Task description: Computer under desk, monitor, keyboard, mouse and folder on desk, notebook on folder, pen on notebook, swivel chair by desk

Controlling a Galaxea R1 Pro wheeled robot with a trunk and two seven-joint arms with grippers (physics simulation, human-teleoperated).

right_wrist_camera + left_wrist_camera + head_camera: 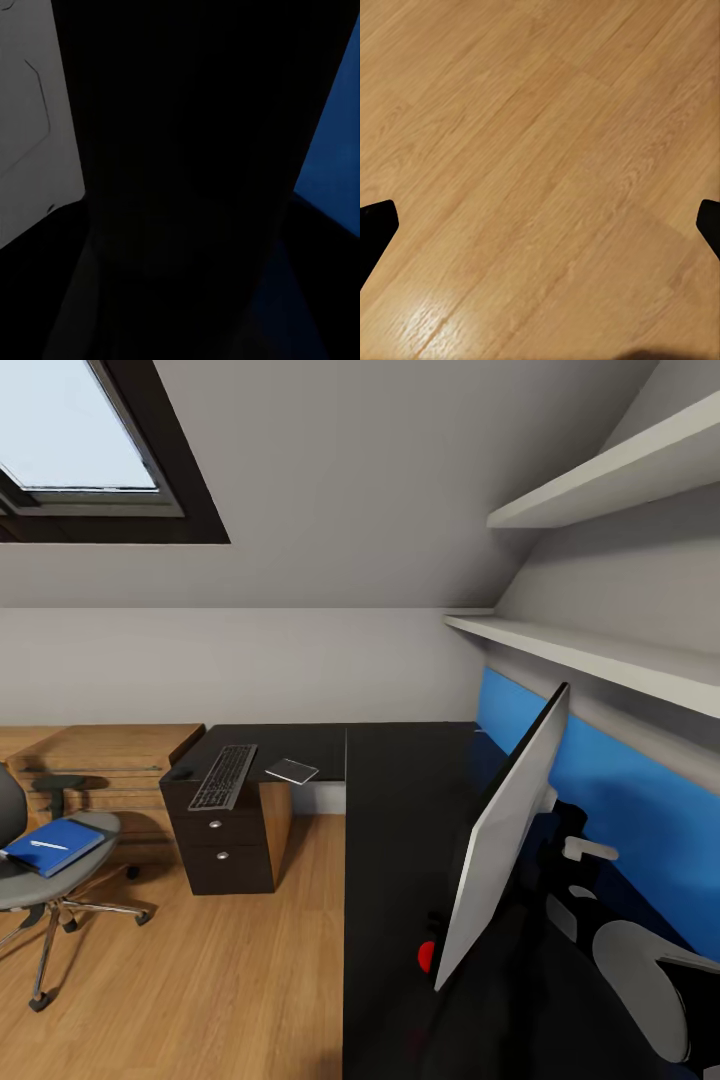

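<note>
Head view: I see the monitor [505, 840] held edge-on by my right gripper over the black L-shaped desk [400, 810], before a blue wall panel [640, 830]. The keyboard [224, 776] lies on the desk's far wing with a thin grey pad [291, 771] just beside it, well apart from the monitor. The blue folder [52, 846], with a pale pen [46, 845] on top, rests on the swivel chair [50, 870] out on the floor. My right arm [640, 980] reaches behind the monitor.

Left wrist view: wooden floor [540, 165]; the left end effector [540, 232] hangs open, empty, fingertips [375, 225] at the frame edges.

Right wrist view: dark; the right end effector holds the monitor. I judge it should keep hold of the monitor until it is set down on the desk.
</note>
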